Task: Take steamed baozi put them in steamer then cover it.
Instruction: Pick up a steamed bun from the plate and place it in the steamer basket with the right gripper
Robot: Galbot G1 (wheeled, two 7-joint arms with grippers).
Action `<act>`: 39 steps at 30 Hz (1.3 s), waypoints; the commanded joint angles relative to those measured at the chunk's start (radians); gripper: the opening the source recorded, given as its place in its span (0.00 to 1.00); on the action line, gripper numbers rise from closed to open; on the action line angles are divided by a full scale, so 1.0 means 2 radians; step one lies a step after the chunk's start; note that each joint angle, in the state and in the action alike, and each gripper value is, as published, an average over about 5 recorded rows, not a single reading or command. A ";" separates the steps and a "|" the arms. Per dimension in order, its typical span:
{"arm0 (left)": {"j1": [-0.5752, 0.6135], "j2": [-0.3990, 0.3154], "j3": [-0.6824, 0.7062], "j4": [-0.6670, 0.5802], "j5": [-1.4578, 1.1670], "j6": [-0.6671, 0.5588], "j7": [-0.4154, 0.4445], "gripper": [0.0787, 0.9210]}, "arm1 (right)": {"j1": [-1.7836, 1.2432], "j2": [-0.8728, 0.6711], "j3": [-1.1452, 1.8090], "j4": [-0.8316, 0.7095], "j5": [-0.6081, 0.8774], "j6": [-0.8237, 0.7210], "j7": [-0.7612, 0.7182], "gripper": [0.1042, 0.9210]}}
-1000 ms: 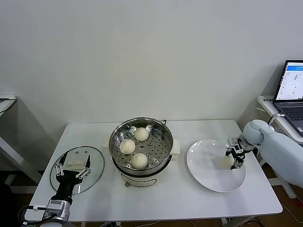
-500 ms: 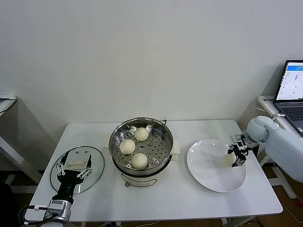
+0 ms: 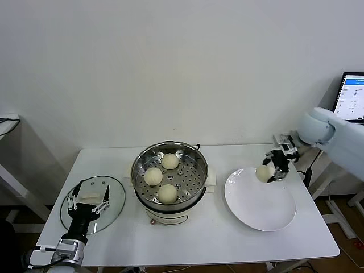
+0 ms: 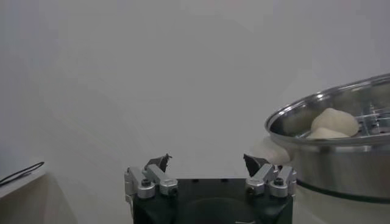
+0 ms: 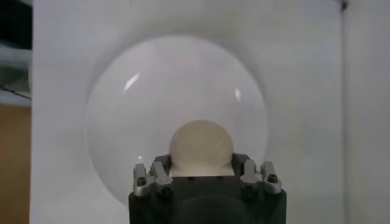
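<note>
The right gripper (image 3: 272,170) holds one baozi (image 3: 263,173) in its fingers above the white plate (image 3: 260,207), at 3 o'clock of the steamer (image 3: 169,176) holding three buns; the left gripper (image 3: 87,201), fingers wide, hovers over the glass lid (image 3: 114,205) at 9 o'clock on the desk (image 3: 205,239).

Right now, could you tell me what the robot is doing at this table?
The right gripper is shut on the last steamed bun and holds it above the white plate, which lies bare. Three buns already sit on the perforated tray in the steamer at the table's middle. The left gripper waits open over the glass lid, which lies on the table beside the steamer, so covering is not yet done.
</note>
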 commanded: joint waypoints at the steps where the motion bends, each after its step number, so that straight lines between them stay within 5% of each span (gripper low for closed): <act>1: -0.003 0.002 -0.003 0.003 -0.004 -0.001 0.002 0.88 | 0.257 0.098 -0.224 0.100 0.206 -0.084 0.037 0.70; 11: -0.007 0.005 -0.017 0.001 -0.017 0.001 0.006 0.88 | 0.229 0.259 -0.203 0.046 0.276 -0.110 0.070 0.70; 21: -0.008 0.006 -0.032 0.004 -0.022 0.002 0.008 0.88 | 0.139 0.355 -0.170 -0.063 0.245 -0.110 0.069 0.70; 39: -0.010 0.008 -0.040 0.010 -0.027 0.005 0.009 0.88 | 0.057 0.371 -0.148 -0.148 0.185 -0.105 0.055 0.71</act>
